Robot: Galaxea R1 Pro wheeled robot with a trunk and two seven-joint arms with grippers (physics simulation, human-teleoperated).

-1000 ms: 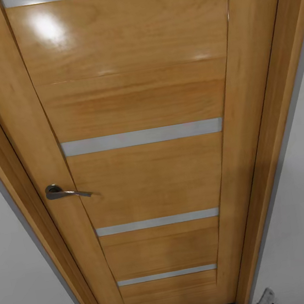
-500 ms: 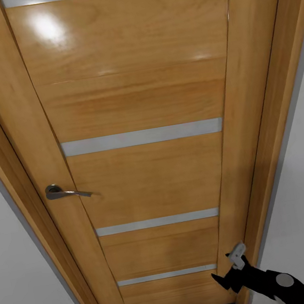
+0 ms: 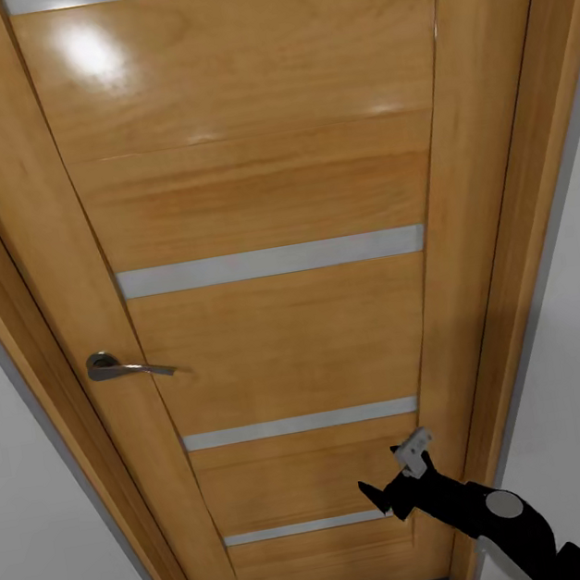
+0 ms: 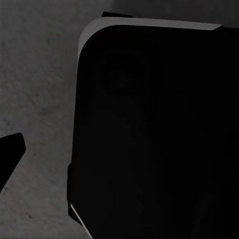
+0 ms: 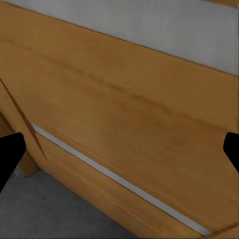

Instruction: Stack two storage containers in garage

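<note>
Your black right gripper (image 3: 392, 478), fingers spread and holding nothing, sits low in front of the closed honey-coloured wooden door with pale stripes (image 3: 278, 329), far from its silver lever handle (image 3: 126, 366); pushing there may jam, no containers in sight.

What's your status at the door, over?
Right claw open, raised at the lower door panel, holding nothing. Left claw can't be read. Door shut, handle untouched, blocking the way.
</note>
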